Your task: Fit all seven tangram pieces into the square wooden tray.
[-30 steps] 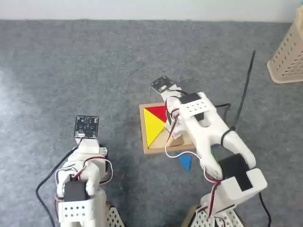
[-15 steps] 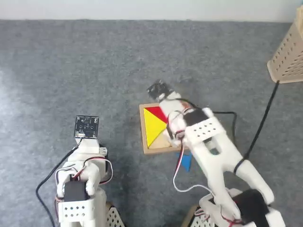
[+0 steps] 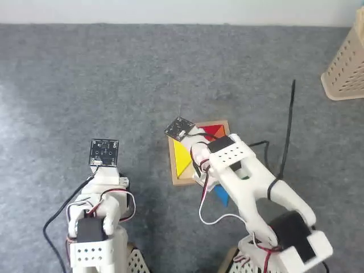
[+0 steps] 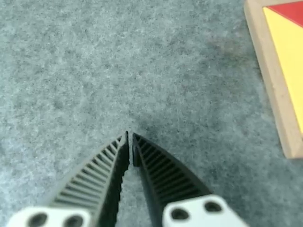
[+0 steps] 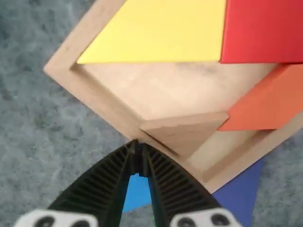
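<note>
The square wooden tray (image 5: 94, 97) holds a yellow triangle (image 5: 161, 28), a red piece (image 5: 265, 28), an orange piece (image 5: 270, 104) and a wood-coloured triangle (image 5: 182, 132). My right gripper (image 5: 137, 147) is shut and empty, its tips at the tray's outer rim. Just outside that rim lie a light blue piece (image 5: 137, 189) and a dark blue piece (image 5: 241, 189). From above, the right arm (image 3: 233, 162) covers much of the tray (image 3: 181, 181), and a blue piece (image 3: 222, 195) lies near it. My left gripper (image 4: 130, 139) is shut over bare carpet, to the left of the tray's corner (image 4: 277, 109).
Grey carpet covers the whole table. A beige slotted basket (image 3: 347, 62) stands at the far right edge. A black cable (image 3: 287, 131) rises to the right of the tray. The left arm (image 3: 96, 210) sits at the near left.
The right arm's wrist drew back toward the tray's near edge and swung left, uncovering the orange piece. The left arm stayed still.
</note>
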`<state>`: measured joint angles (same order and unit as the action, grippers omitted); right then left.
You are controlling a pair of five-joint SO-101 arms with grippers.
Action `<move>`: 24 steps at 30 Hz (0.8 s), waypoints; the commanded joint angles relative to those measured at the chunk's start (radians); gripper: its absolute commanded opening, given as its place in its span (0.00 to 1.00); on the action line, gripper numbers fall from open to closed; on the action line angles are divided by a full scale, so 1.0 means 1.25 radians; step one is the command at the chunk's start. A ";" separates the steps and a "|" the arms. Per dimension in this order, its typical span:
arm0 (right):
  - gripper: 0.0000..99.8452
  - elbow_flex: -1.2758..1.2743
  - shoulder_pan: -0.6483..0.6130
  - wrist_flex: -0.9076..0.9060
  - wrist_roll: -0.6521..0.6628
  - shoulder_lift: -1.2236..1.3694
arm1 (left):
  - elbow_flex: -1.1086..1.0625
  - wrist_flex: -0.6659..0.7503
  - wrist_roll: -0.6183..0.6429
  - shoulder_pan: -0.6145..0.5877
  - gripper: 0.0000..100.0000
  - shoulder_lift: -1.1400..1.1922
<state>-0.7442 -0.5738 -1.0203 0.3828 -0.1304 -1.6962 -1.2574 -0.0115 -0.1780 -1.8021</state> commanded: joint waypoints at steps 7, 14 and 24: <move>0.01 0.081 -0.004 0.047 0.006 0.052 | 0.009 -0.004 0.006 -0.001 0.01 -0.014; 0.01 0.184 -0.004 0.029 0.006 0.149 | 0.009 -0.004 0.006 -0.001 0.01 -0.014; 0.01 0.350 -0.002 0.025 -0.060 0.261 | 0.009 -0.004 0.006 -0.001 0.01 -0.014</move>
<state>-0.4097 -0.5769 -0.9912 0.3537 0.1918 -1.6962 -1.2574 -0.0115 -0.1780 -1.8021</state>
